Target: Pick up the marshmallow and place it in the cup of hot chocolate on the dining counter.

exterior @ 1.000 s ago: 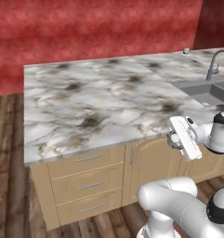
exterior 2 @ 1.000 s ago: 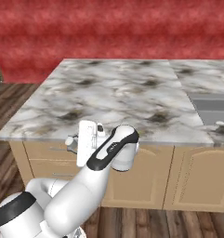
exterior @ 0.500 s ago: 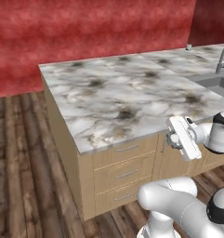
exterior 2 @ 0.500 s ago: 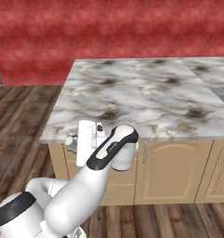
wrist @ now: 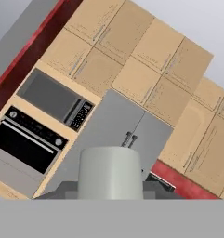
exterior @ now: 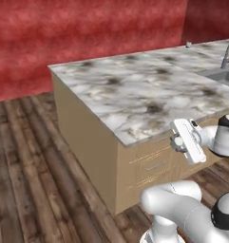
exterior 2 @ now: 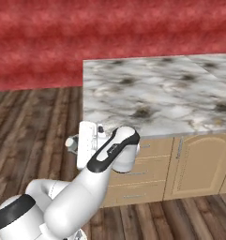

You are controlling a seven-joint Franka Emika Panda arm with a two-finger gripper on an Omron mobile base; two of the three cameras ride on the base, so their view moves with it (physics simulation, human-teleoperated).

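My gripper (wrist: 110, 188) is shut on the marshmallow (wrist: 110, 167), a pale stubby cylinder that stands between the two dark finger tips in the hand view. The hand is held in front of the dining counter's near side, below the marble top (exterior: 135, 95), with the gripper (exterior: 175, 141) turned away from the counter. From the right, the gripper (exterior 2: 71, 143) hangs over the wood floor beside the counter's (exterior 2: 156, 98) left corner. A tiny pale object (exterior: 187, 45) stands at the counter's far edge, too small to identify.
The steel sink (exterior: 224, 76) and arched faucet (exterior: 226, 54) sit at the counter's right end. Drawers (exterior 2: 133, 176) and a cabinet door (exterior 2: 196, 164) front the tan base. A red wall (exterior: 87, 33) stands behind. The hand view faces wall cabinets (wrist: 146, 60), a microwave (wrist: 53, 97) and an oven (wrist: 25, 144).
The whole scene has slid right in both base views, so the base has driven and the cameras moved with it. The arm holds the same pose, still gripping the marshmallow.
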